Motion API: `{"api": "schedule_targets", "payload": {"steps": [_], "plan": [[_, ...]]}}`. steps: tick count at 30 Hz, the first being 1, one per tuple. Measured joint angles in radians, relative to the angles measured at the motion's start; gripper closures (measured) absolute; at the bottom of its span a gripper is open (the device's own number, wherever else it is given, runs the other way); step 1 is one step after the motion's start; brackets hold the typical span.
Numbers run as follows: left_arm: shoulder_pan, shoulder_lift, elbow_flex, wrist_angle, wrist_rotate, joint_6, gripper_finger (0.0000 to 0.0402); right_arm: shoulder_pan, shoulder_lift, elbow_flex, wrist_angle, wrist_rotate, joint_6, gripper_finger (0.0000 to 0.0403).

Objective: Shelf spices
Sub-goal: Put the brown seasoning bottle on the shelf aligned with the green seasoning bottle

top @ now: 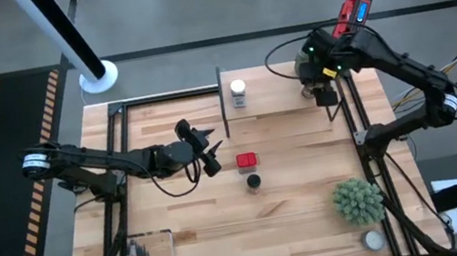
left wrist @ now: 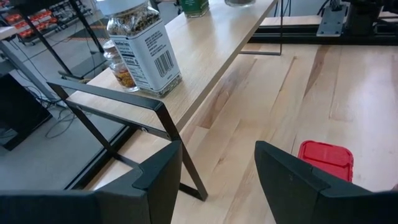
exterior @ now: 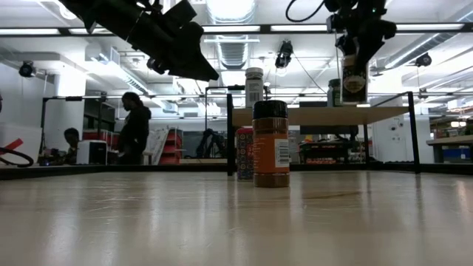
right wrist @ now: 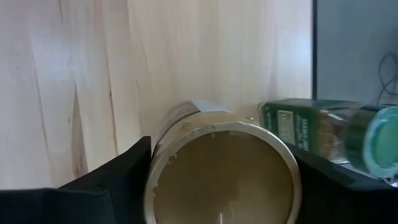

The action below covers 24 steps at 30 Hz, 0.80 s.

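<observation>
Overhead, found the right gripper [top: 321,87] at the shelf's [top: 284,101] right end, pinched on the grey-lidded jar [right wrist: 222,167]. Saw, from the right wrist view, that jar's round lid filling the space between both dark fingers [right wrist: 112,180], each side touching. Spotted the green-lidded jar [right wrist: 329,130] just beside the held one, on the light wood of the shelf top. Caught, from the low view, the held jar [exterior: 355,77] hanging under the gripper [exterior: 358,52], close over the shelf board [exterior: 318,115]; could not tell whether touching it or just above.

Found the left gripper [top: 208,152] raised over the middle of the table [top: 187,217], fingers spread, nothing between them. Saw the red square tin [top: 246,159] just beyond those fingertips, apart from them, and the black-lidded jar [top: 253,181] standing upright just beside the tin, nearer the table's front edge. Noted, through the left wrist view, the red tin [left wrist: 326,159] lying past one open finger [left wrist: 298,180], not between the pair.

Made out the white-lidded jar [top: 239,92] upright at the shelf's left end, well apart from both grippers. Glimpsed in the left wrist view a smaller jar of reddish flakes [left wrist: 121,70] right behind it.
</observation>
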Motion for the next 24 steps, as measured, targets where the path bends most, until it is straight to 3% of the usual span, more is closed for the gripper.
{"api": "schedule_targets", "payload": {"steps": [9,24], "plan": [[0.0,0.0,0.0,0.0,0.0,0.0,0.0209,0.0,-0.002,0.027,-0.001,0.0,0.0,0.0106],[0.0,0.0,0.0,0.0,0.0,0.0,0.0209,0.0,-0.001,0.027,-0.001,0.061,-0.062,0.0109]]}}
